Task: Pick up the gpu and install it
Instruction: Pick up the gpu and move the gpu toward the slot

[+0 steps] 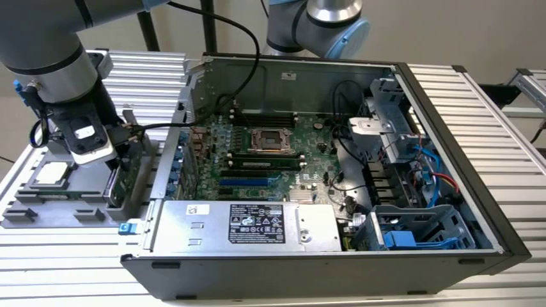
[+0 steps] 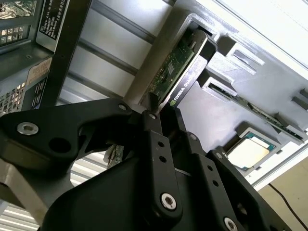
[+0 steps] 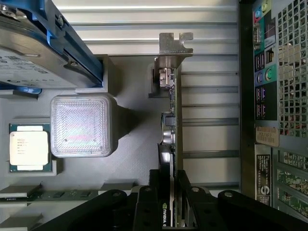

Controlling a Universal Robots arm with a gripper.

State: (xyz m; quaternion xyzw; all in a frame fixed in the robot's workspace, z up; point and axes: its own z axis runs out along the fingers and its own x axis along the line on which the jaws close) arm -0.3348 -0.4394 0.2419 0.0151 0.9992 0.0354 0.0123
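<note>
Grey tray (image 3: pixel 130 144) beside open case (image 1: pixel 282 268) | gpu (image 3: pixel 172 120) upright in tray slot | hand (image 3: pixel 168 192) seemingly pinching gpu

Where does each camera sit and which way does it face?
Exterior view: off the arm, looking down on the computer case and parts tray; arm shows.
First wrist view: at the wrist, looking along the gripper, shut on the gpu.
Second wrist view: at the wrist, slanting across the gripper to the gpu.
Wrist views share gripper, gpu, processor chip.
</note>
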